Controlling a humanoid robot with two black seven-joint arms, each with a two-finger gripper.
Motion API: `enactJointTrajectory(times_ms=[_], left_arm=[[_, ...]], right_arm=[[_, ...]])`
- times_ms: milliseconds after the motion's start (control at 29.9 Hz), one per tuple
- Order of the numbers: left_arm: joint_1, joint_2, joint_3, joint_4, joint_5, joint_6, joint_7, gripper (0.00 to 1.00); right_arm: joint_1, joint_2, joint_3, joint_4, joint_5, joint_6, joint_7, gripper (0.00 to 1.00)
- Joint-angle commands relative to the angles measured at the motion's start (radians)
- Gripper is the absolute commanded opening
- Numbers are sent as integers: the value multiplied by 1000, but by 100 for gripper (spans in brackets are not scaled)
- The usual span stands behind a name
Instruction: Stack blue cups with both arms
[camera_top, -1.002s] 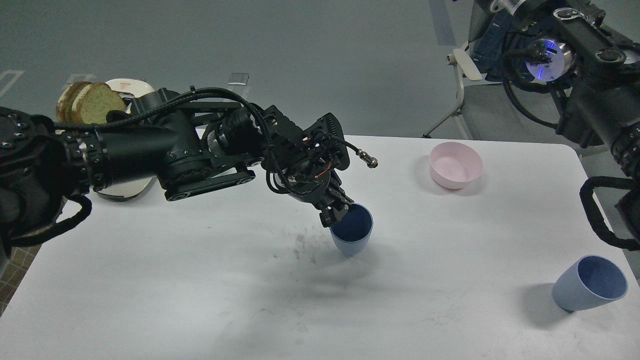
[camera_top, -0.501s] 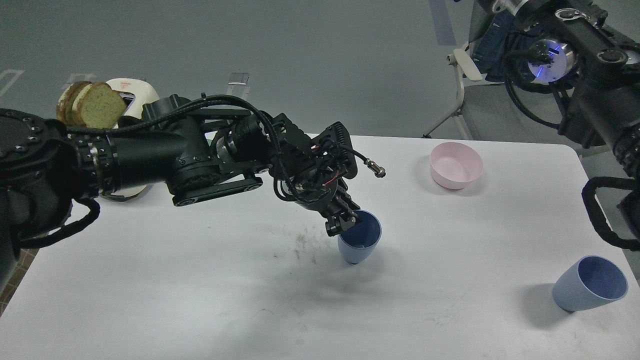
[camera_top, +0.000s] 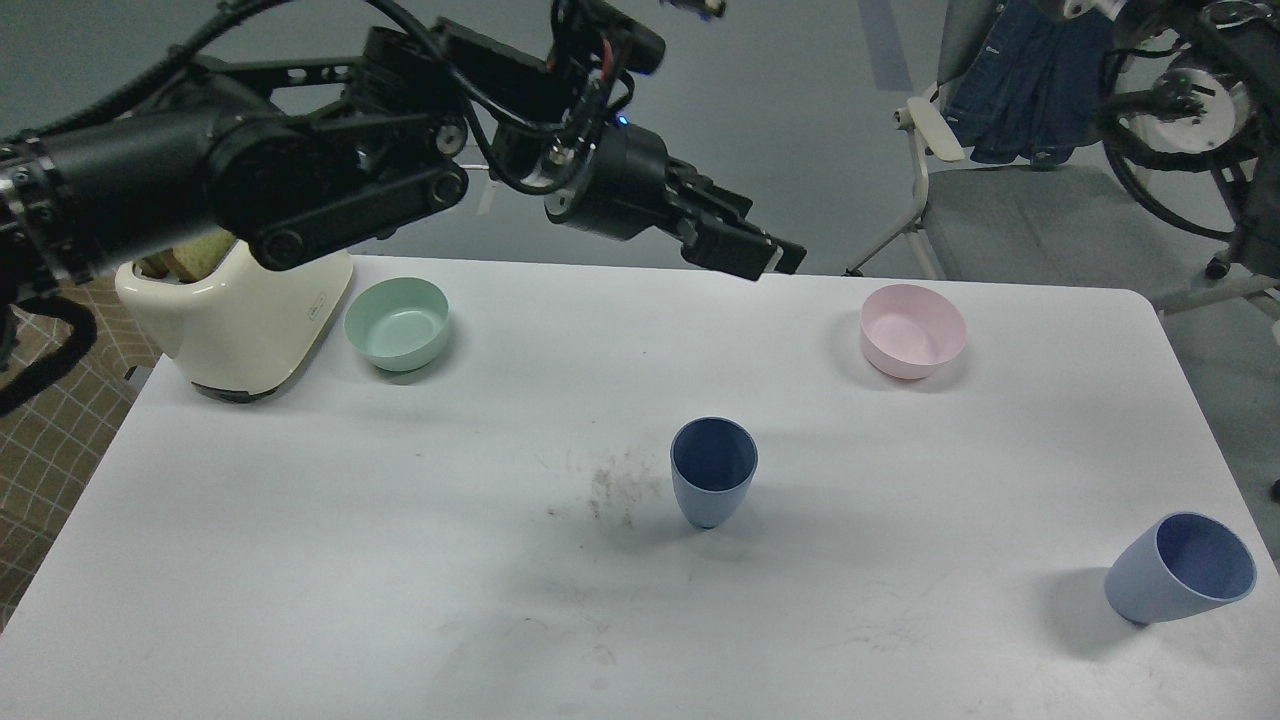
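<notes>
While the left arm's jaws hang high over the far edge of the white bench, their fingers close together and holding nothing, two blue cups stand on the bench, with two bowls and one toaster. The nearer blue cup stands upright below the jaws and toward the camera, well apart from them; it is matte periwinkle outside, darker blue inside, and tapers to a narrow rounded base. The second blue cup sits far to the right of the jaws near the bench's right front corner, its mouth tipped toward the camera. A pink bowl lies right of the jaws near the far edge; a mint-green bowl lies to their left, just beside the cream toaster. Bare bench surrounds the upright cup on all sides, save a dark smudge just left of it. The right arm's jaws are out of view.
</notes>
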Motion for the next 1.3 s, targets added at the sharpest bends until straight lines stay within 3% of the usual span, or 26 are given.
enactJointTrajectory(times_ms=[0,301,501,668,768,969,1269], left_arm=[[41,82,-35,47,-229,0,0,88],[211,133,-137,206,-787,0,0,88],[276,120,-192,208,-818,0,0,88],[281,114,-193,206,-820,0,0,88],[282,100,-193,206,-820,0,0,88],[287,96,-193,205,-818,0,0,88],[314,96,-193,196,-810,0,0,88]], right_arm=[[1,-194,-126,190,-11,0,0,100],[-25,-755,-201,694,-389,0,0,100],[-100,-1084,-209,955,-731,0,0,100],[-155,-1242,-266,1061,-951,0,0,100],[-155,-1269,-356,1066,-1020,0,0,100],[-157,-1266,-525,1065,-1097,-162,0,100],[-160,-1218,-595,1060,-1094,-187,0,100]])
